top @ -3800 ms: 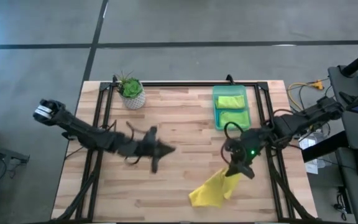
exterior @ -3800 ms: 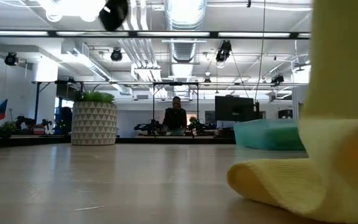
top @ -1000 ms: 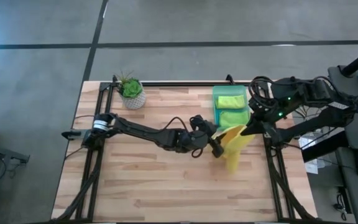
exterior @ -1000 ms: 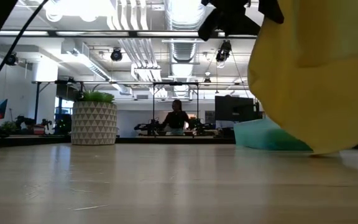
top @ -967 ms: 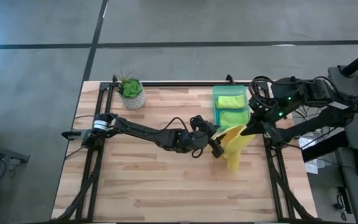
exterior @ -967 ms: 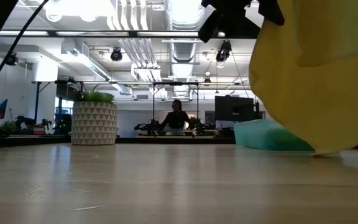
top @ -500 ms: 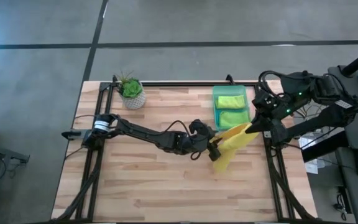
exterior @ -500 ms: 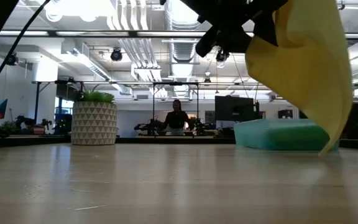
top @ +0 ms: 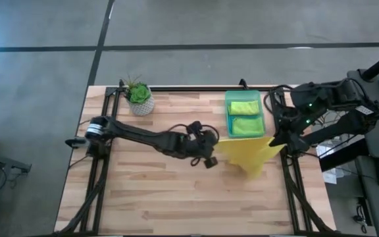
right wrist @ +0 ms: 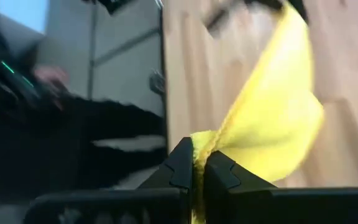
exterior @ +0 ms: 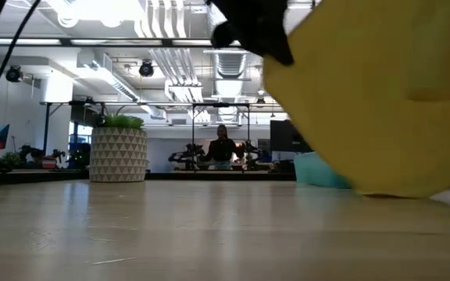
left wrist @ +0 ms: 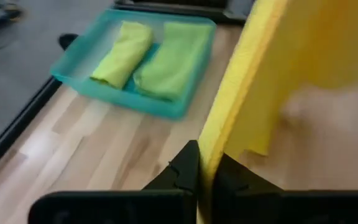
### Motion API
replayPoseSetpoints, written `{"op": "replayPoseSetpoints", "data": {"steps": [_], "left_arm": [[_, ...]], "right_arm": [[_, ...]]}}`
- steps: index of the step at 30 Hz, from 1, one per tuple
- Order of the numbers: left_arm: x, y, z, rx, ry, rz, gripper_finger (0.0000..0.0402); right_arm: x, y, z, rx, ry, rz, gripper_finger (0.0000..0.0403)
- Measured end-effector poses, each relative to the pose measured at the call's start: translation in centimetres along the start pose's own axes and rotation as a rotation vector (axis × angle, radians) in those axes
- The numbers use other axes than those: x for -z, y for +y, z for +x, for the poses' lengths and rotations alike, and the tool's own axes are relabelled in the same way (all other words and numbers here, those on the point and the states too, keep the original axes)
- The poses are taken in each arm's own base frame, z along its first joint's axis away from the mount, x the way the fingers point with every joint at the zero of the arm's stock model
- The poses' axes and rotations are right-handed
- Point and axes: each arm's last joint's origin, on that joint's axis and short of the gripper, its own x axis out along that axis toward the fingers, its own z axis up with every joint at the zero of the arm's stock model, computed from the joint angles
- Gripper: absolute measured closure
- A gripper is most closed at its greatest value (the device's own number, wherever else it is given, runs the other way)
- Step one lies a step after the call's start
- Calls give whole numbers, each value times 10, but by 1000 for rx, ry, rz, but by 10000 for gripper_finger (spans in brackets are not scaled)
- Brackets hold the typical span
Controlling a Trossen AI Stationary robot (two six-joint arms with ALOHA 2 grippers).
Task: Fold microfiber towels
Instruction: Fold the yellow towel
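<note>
A bright yellow towel (top: 245,153) hangs spread between my two grippers over the table's right half; it fills the right of the low view (exterior: 373,94). My left gripper (top: 210,158) is shut on its left end, and my right gripper (top: 276,140) is shut on its right end. Two folded lime green towels (top: 244,115) lie side by side in the translucent green bin (top: 229,99). No teal towel is in view. My left gripper pinches an edge of the yellow towel (left wrist: 211,152) between its two fingers, slanting down from the table's left. The towel runs away from the fingers toward the other arm and sags below. My right gripper pinches a bunched corner of the yellow towel (right wrist: 199,144) between its two fingers, coming from the table's right. The cloth hangs from the fingers in a rounded fold over the wood.
The green bin stands right of centre at the table's back edge, just behind the held towel. A potted plant (top: 139,97) stands at the far left. Bare wood lies in front of the towel and on the table's left half (top: 143,191). A person shows far off in the room (exterior: 223,148).
My left gripper has drawn toward the table's left and my right gripper a little toward the right edge, both still shut on the yellow towel. The towel, bunched and hanging narrow before, is now spread out wide between them.
</note>
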Motion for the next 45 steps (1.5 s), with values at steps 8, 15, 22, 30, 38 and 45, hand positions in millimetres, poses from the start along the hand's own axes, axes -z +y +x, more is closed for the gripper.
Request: {"op": "replayPoseSetpoints", "data": {"steps": [8, 15, 22, 30, 38, 45], "left_arm": [[-9, 41, -83, 191, 200, 104, 401], [-4, 71, -143, 375, 275, 77, 402], [34, 65, -161, 586, 389, -94, 402], [60, 17, -188, 1088, 328, -332, 402], [95, 3, -185, 964, 374, -344, 402], [162, 9, -136, 596, 436, -280, 402]], "right_arm": [[10, -16, 15, 209, 86, -94, 394], [9, -25, 53, 271, 61, -115, 394], [22, -20, 110, 139, 10, -33, 394], [49, 39, 160, -218, -20, 136, 394], [64, 64, 192, -84, 47, 147, 394], [88, 17, 256, 245, 183, 86, 394]]}}
